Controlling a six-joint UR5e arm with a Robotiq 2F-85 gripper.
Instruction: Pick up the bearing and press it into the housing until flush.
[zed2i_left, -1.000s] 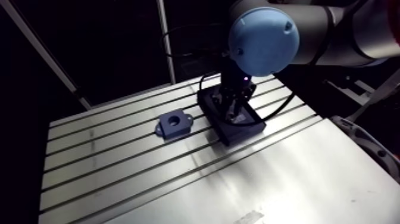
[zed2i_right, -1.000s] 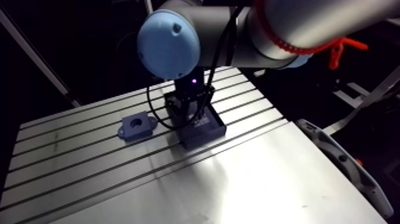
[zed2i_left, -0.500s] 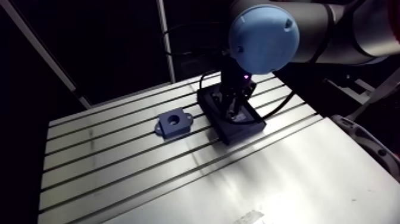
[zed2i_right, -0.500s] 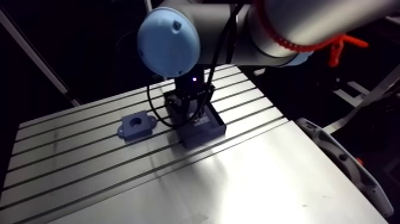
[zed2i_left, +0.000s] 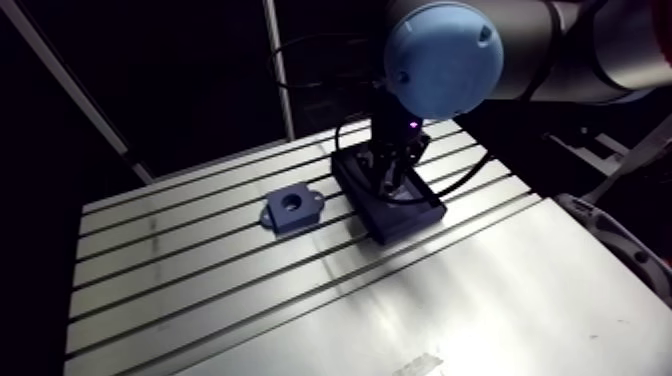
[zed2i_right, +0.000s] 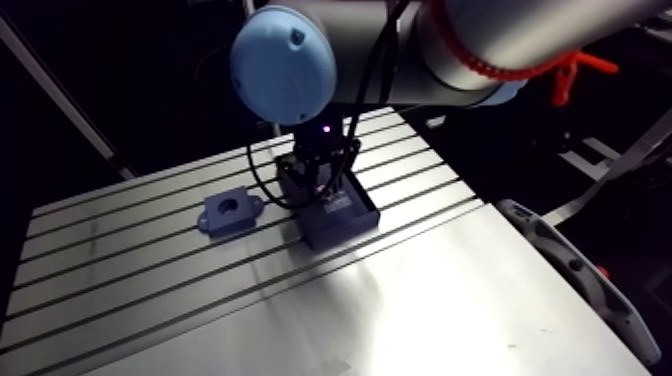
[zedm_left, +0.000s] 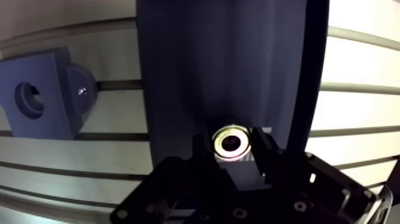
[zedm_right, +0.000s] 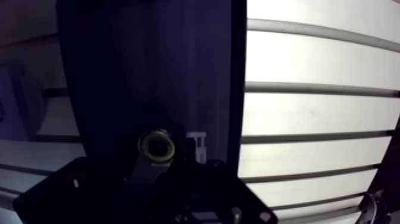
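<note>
- I read the silver slotted aluminium table (zed2i_left: 200, 290) as bare brushed metal with a soft glare.
- dark rectangular plastic tray (zedm_left: 226, 71): matt, smooth.
- blue plastic housing block (zedm_left: 56, 89): smooth, mostly matt, one small glint.
- small ring-shaped metal bearing (zedm_left: 232, 143): polished, glossy.
- black two-finger gripper (zedm_left: 233, 152): matt dark finish; I see small screw heads.

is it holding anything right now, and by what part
The bearing, pinched across its outer rim between the two jaws, inside the dark tray.
</note>
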